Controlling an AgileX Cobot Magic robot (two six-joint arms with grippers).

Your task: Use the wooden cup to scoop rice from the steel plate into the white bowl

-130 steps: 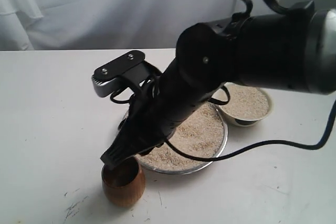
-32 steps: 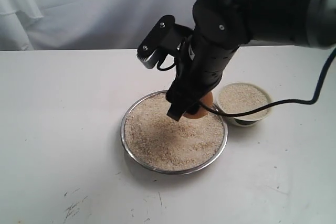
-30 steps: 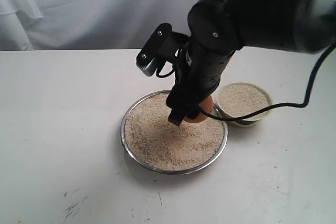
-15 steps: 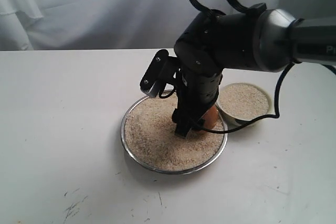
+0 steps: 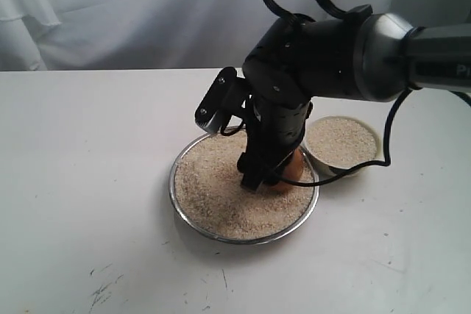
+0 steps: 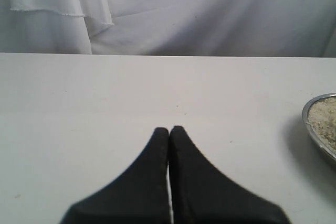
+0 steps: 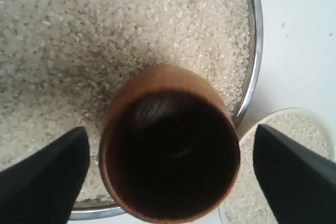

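Now the wooden cup (image 5: 291, 171) has sunk lower into the rice (image 5: 213, 198).

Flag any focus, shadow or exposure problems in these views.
Exterior view: soft overall; the dark arm hides most of the cup. Left wrist view: the shut claw is a featureless black shape, and the plate throws a shadow on the table. Right wrist view: rice is sharp, but the cup's inside is black, without detail.
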